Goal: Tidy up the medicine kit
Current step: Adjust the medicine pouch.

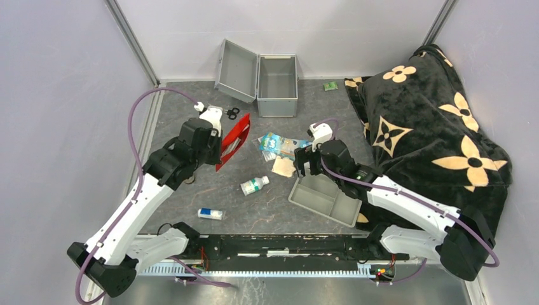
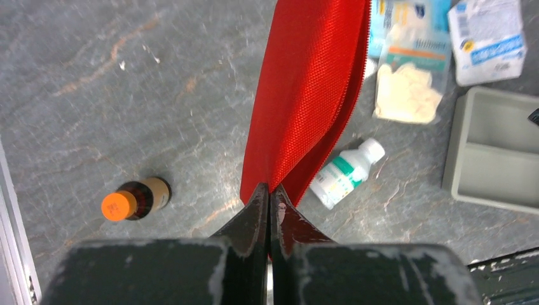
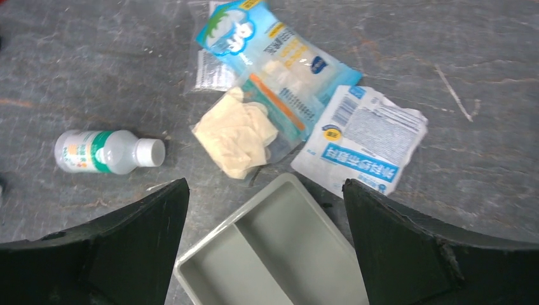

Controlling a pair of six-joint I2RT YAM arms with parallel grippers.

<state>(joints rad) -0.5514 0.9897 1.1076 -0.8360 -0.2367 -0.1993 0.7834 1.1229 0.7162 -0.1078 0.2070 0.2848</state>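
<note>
medicine kit (image 1: 278,101) lid open; divided tray (image 1: 321,194) beside glove packet (image 1: 284,167).

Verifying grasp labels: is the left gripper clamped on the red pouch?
Yes, in the left wrist view the left gripper is pinched shut on the corner of the red pouch.
</note>
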